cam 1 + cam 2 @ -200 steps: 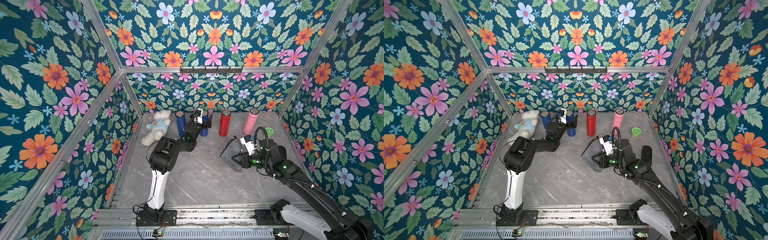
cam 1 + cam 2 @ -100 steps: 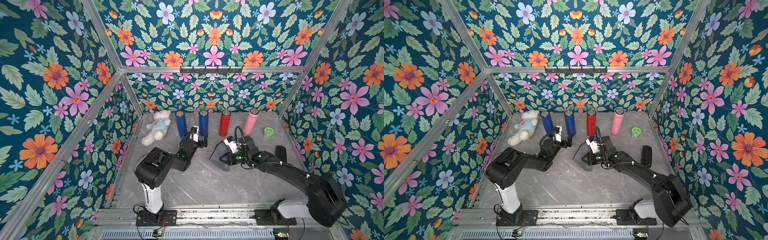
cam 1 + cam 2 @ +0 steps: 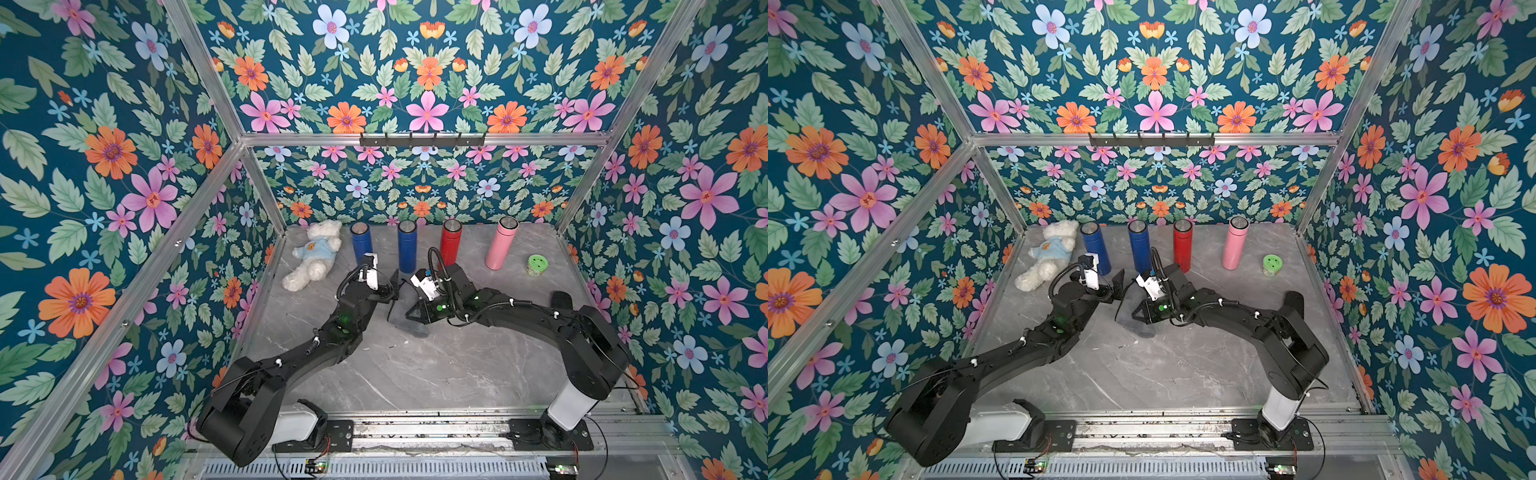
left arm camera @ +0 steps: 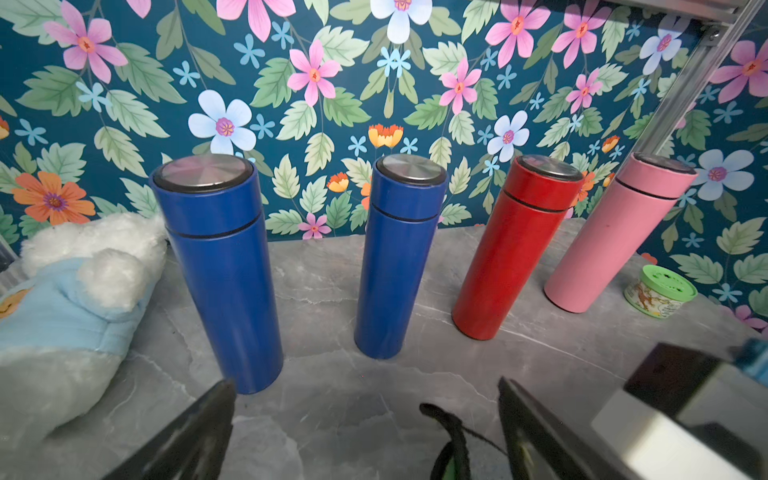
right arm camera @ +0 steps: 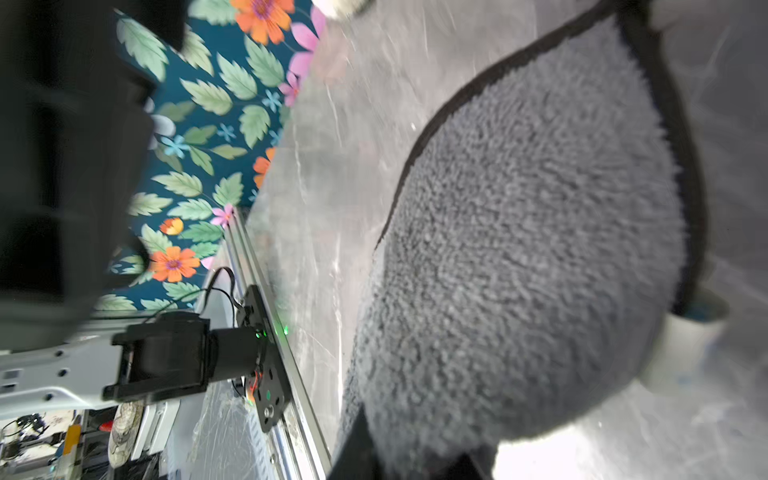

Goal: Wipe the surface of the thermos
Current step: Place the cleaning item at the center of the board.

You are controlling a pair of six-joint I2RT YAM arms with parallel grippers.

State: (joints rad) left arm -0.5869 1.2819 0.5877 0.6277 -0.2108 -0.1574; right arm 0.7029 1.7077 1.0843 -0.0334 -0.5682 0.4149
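Four thermoses stand upright along the back wall: two blue (image 3: 360, 245) (image 3: 407, 249), one red (image 3: 451, 245) and one pink (image 3: 500, 243). The left wrist view shows them as blue (image 4: 224, 282), blue (image 4: 395, 266), red (image 4: 511, 253) and pink (image 4: 611, 237). My left gripper (image 3: 392, 291) (image 4: 365, 415) is open and holds nothing, high over the table in front of the blue pair. Just to its right, my right gripper (image 3: 409, 313) (image 5: 413, 453) is shut on a grey cloth (image 3: 405, 322) (image 5: 519, 249) with a black hem, which hangs down to the table.
A white teddy bear (image 3: 313, 259) in a blue shirt lies at the back left, beside the left blue thermos. A green-lidded jar (image 3: 537, 265) sits at the back right. Floral walls close in three sides of the marble table (image 3: 415, 374).
My left gripper has drawn back from the blue thermoses towards the front. My right arm has carried the cloth leftwards to the middle, close to the left gripper.
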